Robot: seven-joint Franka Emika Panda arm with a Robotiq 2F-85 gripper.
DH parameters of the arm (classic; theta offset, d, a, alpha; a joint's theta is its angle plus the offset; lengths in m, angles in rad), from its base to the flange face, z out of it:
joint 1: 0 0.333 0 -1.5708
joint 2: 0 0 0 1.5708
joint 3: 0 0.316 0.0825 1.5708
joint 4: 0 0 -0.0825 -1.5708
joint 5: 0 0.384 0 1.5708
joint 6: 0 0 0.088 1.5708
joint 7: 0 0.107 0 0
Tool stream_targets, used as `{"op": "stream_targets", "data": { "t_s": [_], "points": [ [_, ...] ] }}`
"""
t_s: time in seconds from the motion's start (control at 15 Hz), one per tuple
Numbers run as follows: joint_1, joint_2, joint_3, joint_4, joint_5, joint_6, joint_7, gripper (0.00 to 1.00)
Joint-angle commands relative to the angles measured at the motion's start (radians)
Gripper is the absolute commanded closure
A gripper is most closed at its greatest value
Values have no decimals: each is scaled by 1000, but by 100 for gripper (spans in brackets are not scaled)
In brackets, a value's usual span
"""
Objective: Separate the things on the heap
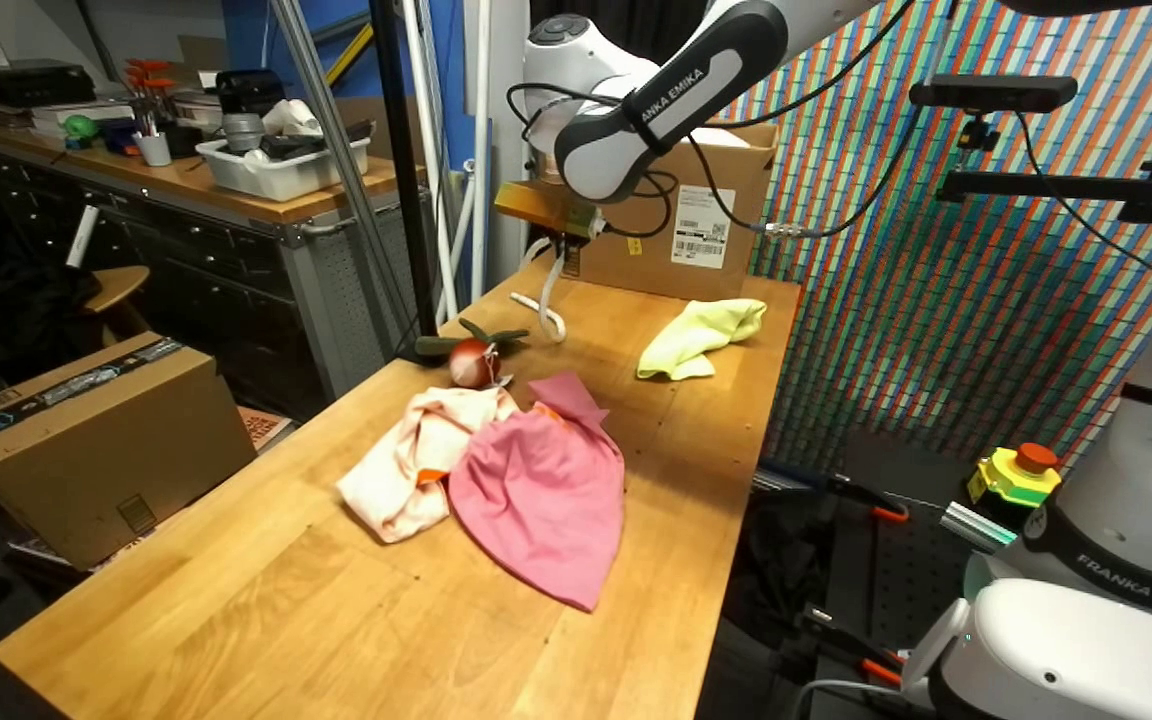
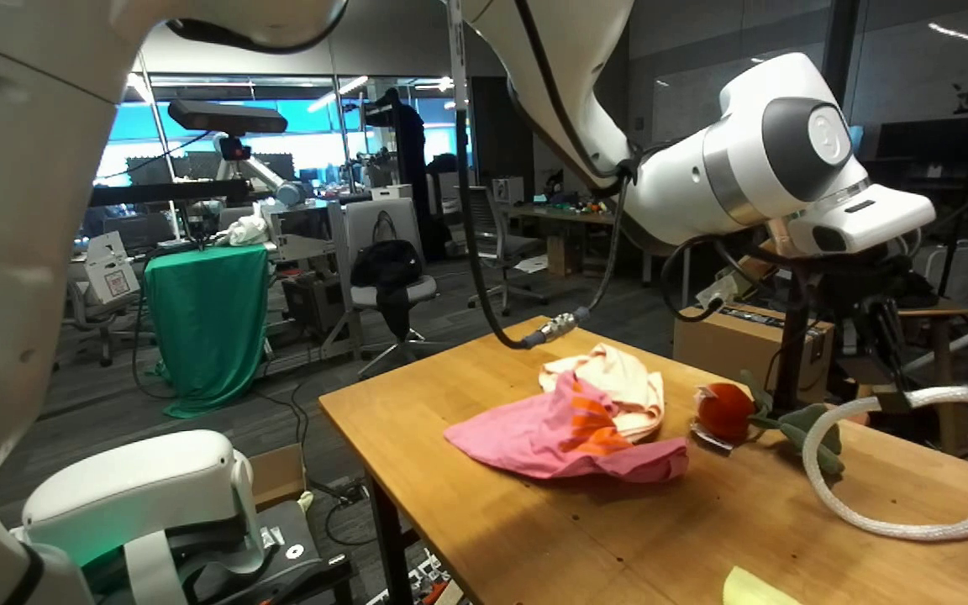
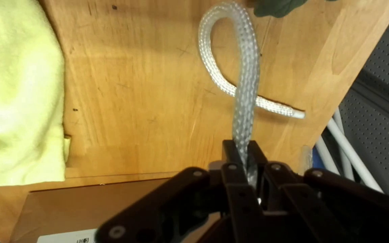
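My gripper is shut on the white cord. The cord hangs in a loop, with its lower part and tip near or on the table. It also shows in both exterior views. The yellow-green cloth lies alone near the table edge; it shows at the left of the wrist view. The pink cloth touches and partly overlaps the cream cloth. The red ball with green leaves lies just beyond the cream cloth. Only a leaf tip shows in the wrist view.
A brown cardboard box stands at the table's far end, close to the gripper; it shows at the bottom of the wrist view. A black pole rises at the table edge near the ball. Another box is beside the table.
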Motion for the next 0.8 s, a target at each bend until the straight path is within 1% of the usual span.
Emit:
{"op": "stream_targets", "data": {
  "t_s": [0.0,0.2,0.73],
  "points": [
    [20,26,-28,15,62,-22,-60,92],
    [26,55,-41,36,86,-58,-64,92],
    [4,126,-36,128,212,-197,-106,92]
  ]
}}
